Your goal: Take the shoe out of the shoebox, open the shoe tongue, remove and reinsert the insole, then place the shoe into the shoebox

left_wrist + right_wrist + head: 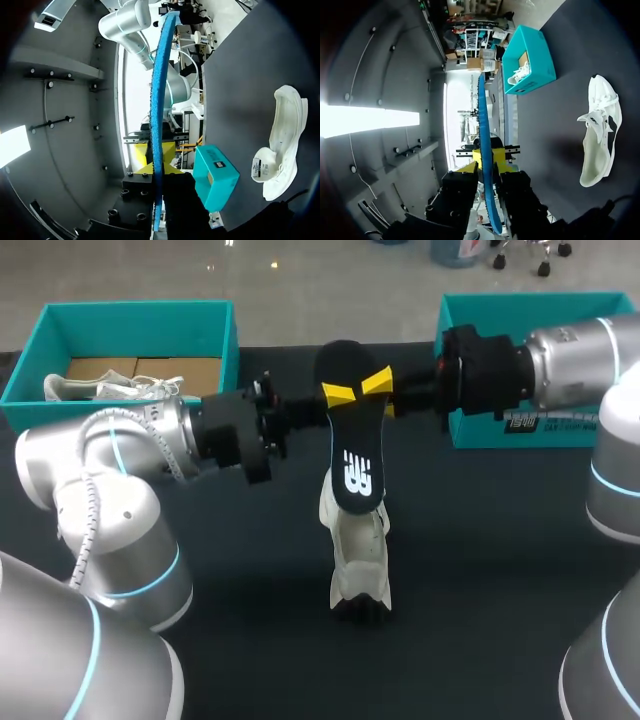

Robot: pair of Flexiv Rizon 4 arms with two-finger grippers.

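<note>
Left claw (154,152) clamps the insole (352,455) above the shoe (358,560).

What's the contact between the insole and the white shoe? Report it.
Apart. The right wrist view shows the insole edge-on between the jaws of the right gripper, with bare table between it and the white shoe.

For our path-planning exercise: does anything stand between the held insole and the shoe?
Nothing visible does. The insole, clamped by the left gripper, hangs above the white shoe on the table; the teal boxes sit off to the sides.
</note>
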